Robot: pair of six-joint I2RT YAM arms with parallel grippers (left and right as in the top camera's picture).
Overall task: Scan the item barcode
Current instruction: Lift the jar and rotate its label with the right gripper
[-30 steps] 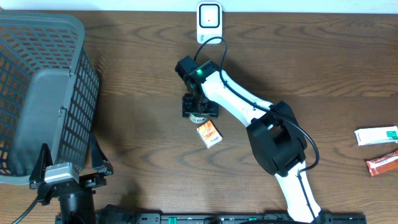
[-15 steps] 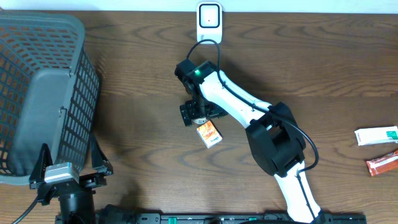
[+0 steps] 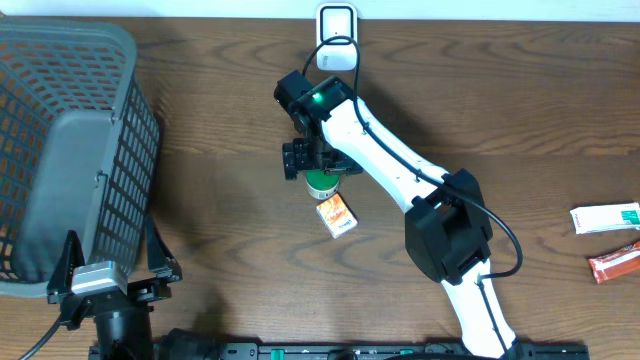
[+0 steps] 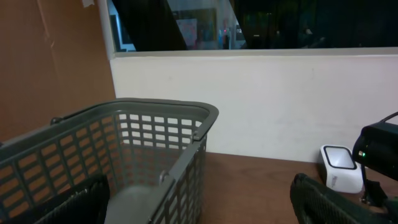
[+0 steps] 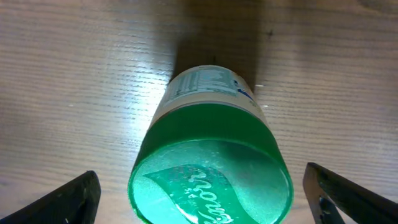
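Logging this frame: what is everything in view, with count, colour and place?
basket: one, grey, left side of table
scanner: one, white, far edge, middle
jar: one, green lid, white label, standing mid-table under the right gripper
small packet: one, orange, just beside the jar on the near side
flat packet: one, white and green, right edge
wrapper: one, red-orange, right edge, nearer than the flat packet
table: one, dark brown wood
left gripper: open, empty, by the basket
right gripper: open, over the jar
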